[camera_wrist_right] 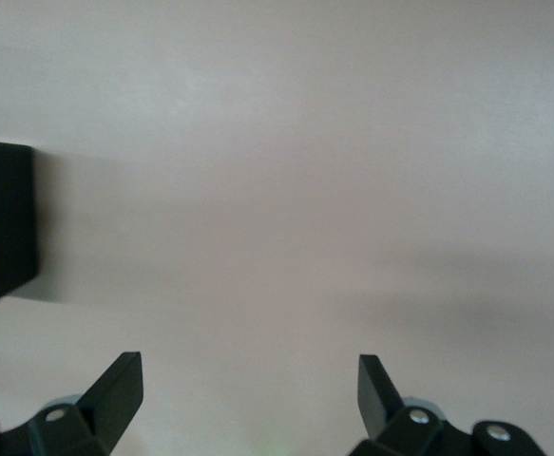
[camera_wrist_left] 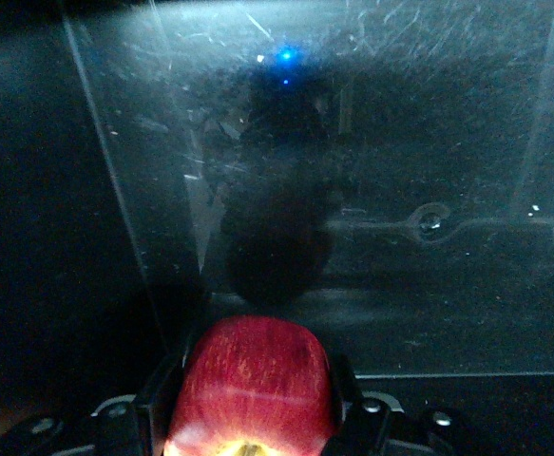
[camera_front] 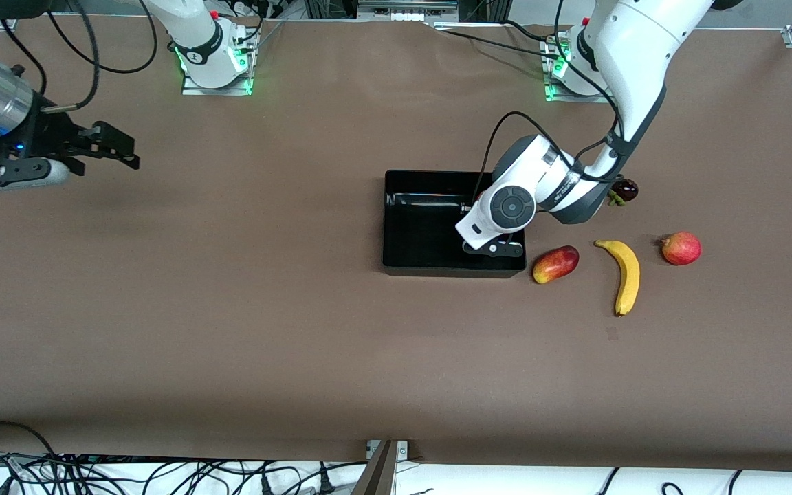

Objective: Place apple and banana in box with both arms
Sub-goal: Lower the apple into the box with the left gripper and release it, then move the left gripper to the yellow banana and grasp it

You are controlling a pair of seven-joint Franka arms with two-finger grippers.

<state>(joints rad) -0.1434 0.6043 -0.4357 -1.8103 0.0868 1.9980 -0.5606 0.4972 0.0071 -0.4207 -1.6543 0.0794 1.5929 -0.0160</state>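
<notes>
Left wrist view: small red apple [camera_wrist_left: 250, 380] clamped in left tool [camera_wrist_left: 250, 404], right over glossy black plastic box [camera_wrist_left: 372, 190]. Right tool [camera_wrist_right: 250, 385] apart, waiting over desk [camera_front: 231, 309].

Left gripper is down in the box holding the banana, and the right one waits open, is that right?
Not quite: the left gripper in the box holds the apple, as the left wrist view shows. The banana lies on the table. The right gripper does wait open.

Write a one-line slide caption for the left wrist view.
Left gripper holds the apple over the box floor.
</notes>
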